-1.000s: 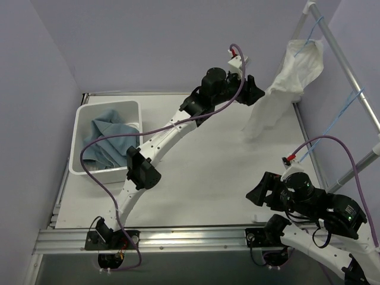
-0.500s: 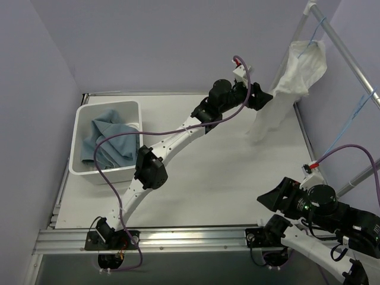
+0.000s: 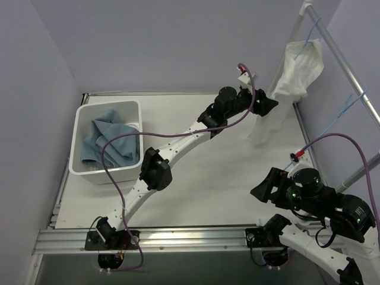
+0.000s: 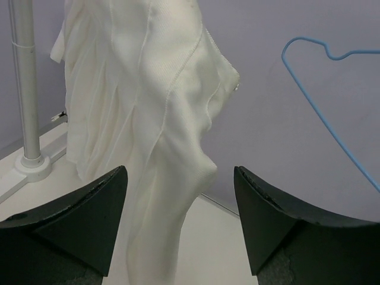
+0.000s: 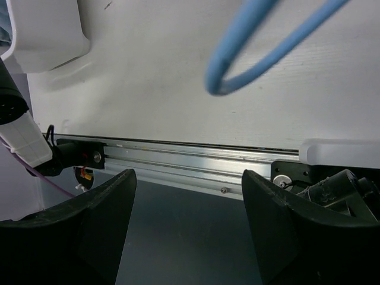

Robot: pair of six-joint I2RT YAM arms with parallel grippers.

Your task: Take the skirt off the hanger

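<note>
The white skirt (image 3: 298,64) hangs from a blue hanger (image 3: 309,40) on the rack's rail at the back right, its lower folds reaching down to the table. My left gripper (image 3: 268,105) is stretched out to those folds. In the left wrist view the skirt (image 4: 148,113) fills the space just beyond the left gripper (image 4: 179,172), whose jaws stand open and apart from the cloth. My right gripper (image 3: 263,189) hovers open near the front right. It holds nothing in the right wrist view (image 5: 188,175), where a blurred blue hanger wire (image 5: 267,41) crosses the top.
A second, empty blue hanger (image 3: 350,102) hangs further along the slanted rail (image 3: 341,56). The rack's post (image 4: 24,89) stands left of the skirt. A white bin (image 3: 83,119) with blue cloth (image 3: 110,139) sits at the table's left. An aluminium frame (image 5: 196,155) runs along the near edge.
My left gripper has reached right, up to the skirt's lower folds, and its jaws have spread wider. The right arm swung to the right and came back, still open.
</note>
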